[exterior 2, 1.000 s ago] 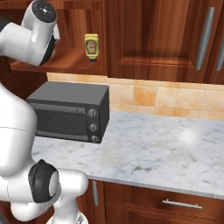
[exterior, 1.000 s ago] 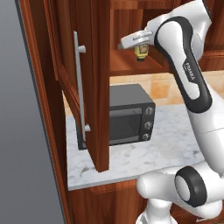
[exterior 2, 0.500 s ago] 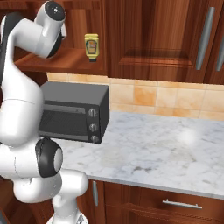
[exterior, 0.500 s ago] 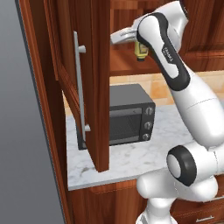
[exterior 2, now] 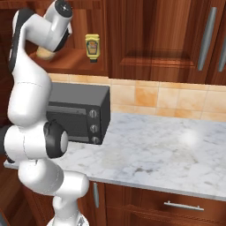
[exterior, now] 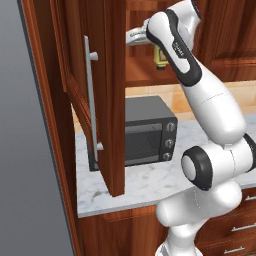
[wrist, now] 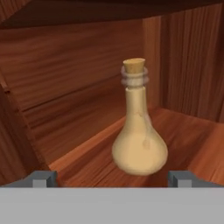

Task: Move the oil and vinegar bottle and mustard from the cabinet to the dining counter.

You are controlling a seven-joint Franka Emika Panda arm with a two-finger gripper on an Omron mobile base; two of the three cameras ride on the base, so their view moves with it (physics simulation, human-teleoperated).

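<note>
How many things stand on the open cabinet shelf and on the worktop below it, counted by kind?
Flask-shaped bottle: 1, the tan oil and vinegar bottle on the shelf.
Squeeze container: 1, the yellow mustard on the shelf.
Appliance: 1, the dark toaster oven on the marble worktop.
Total: 3

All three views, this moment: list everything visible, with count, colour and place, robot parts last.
oil and vinegar bottle: one, tan, corked, upright on the cabinet shelf, centred ahead of the hand.
mustard: one, yellow, cap end down, on the same shelf, right of the bottle from the right base view.
cabinet: one, reddish-brown, door swung open, silver bar handle.
toaster oven: one, dark grey, on the worktop under the cabinet.
worktop: one, white-grey marble, over wooden drawers.
backsplash: tan tiles, behind the worktop.
arm: one, white with dark joints, reaching up into the cabinet.
fingers: two, grey, spread wide either side of the bottle, not touching it.
</note>
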